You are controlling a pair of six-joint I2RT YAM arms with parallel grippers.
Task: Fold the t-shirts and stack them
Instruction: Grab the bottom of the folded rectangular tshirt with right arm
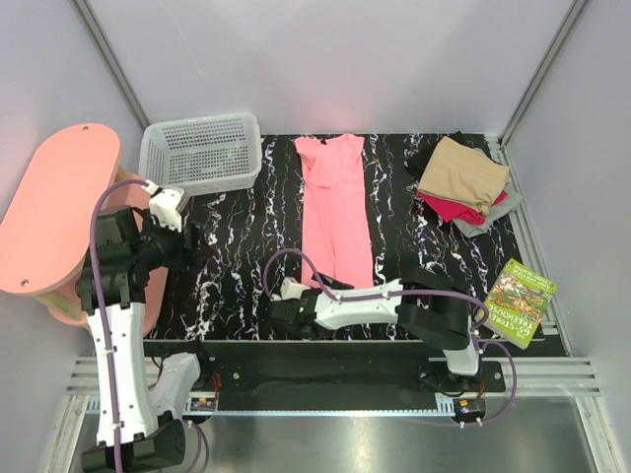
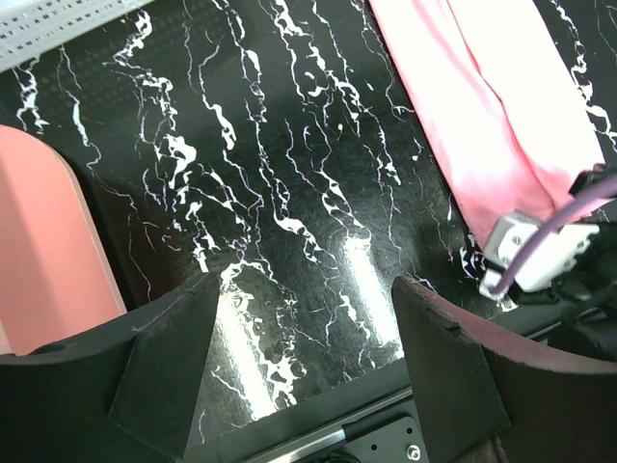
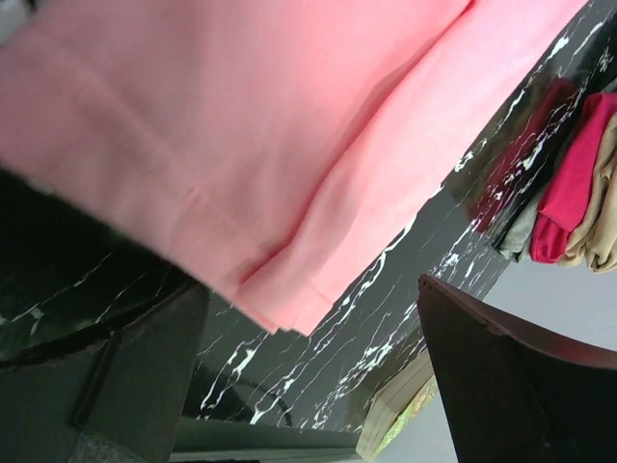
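On the black white-veined surface (image 1: pixel 237 256) we see the bright pink cloth t-shirt (image 1: pixel 333 207) only narrowed to a long strip just right of the white mesh basket (image 1: pixel 202 155), the tan-topped folded stack (image 1: pixel 461 177) farther right, and the left end effector (image 2: pixel 307 285) and right end effector (image 3: pixel 308 289) both spread empty, so we judge cross-folding and stacking remain.

Black worktop (image 1: pixel 237 246) with white marble veining, glossy. Pink t-shirt (image 1: pixel 333 207) lies flat mid-worktop, folded into a long narrow strip, neck at the far edge, hem toward the near edge. Stack of folded tees (image 1: pixel 461 182) at the far right corner: tan on top, red and grey under it, black showing at the back. White mesh basket (image 1: pixel 202 153) at the far left corner. Green book (image 1: pixel 519 301) at the near right corner.
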